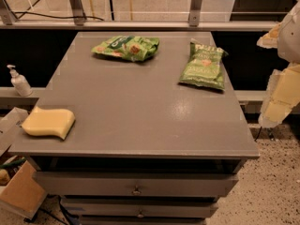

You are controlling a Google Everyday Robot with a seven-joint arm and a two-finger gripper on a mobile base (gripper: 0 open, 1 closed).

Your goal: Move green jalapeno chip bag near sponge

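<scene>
Camera view, gripper (280,100) right, two bags (203,65), one sponge (48,122)

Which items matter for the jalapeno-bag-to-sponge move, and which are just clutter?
Job: green jalapeno chip bag, back right; sponge, front-left corner; gripper, beyond the table on the right.
Clutter: brighter green bag, back centre; pump bottle, left ledge.

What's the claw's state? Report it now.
Claw: at the right edge, beside the flat grey table top; fully open.
</scene>
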